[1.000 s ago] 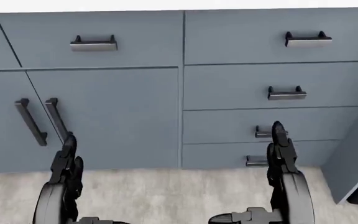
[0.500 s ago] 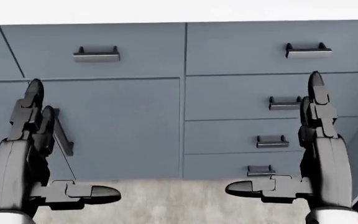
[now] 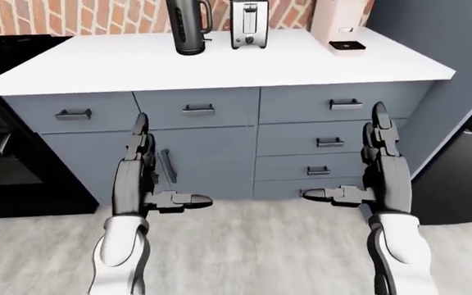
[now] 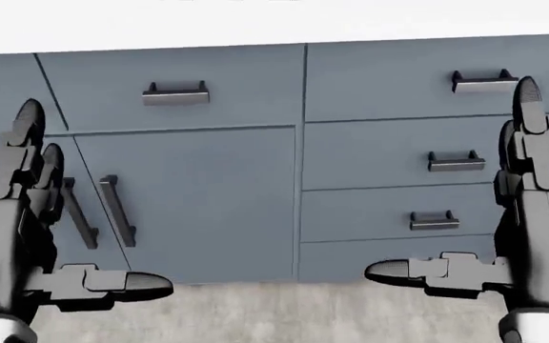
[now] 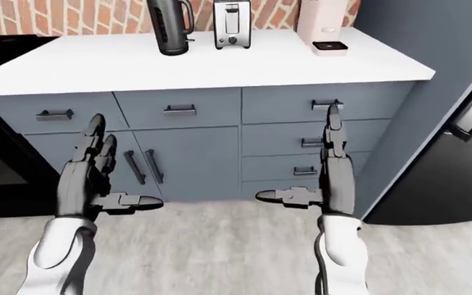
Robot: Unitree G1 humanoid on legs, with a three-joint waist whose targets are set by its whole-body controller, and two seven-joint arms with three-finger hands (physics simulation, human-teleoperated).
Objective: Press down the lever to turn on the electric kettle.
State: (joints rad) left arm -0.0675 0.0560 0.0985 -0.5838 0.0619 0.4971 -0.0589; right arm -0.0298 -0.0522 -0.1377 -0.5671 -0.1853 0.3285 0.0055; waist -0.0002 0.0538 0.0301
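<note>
A black electric kettle (image 3: 188, 26) stands on the white counter (image 3: 121, 64) near the brick wall, at the top of the left-eye view; its lever cannot be made out. My left hand (image 3: 141, 166) and right hand (image 3: 375, 157) are raised well below the counter, in line with the grey cabinet doors. Both are open, fingers pointing up and thumbs pointing inward, holding nothing. Neither hand is near the kettle.
A silver toaster (image 3: 249, 24) stands right of the kettle, and a pink appliance (image 3: 341, 24) further right. Grey drawers (image 3: 334, 138) with dark handles run under the counter. A black stove (image 3: 2, 141) is at the left, a dark tall unit (image 3: 465, 166) at the right.
Both hands have risen in the head view, fingers now reaching drawer height. The picture has shifted slightly, so the camera has moved too.
</note>
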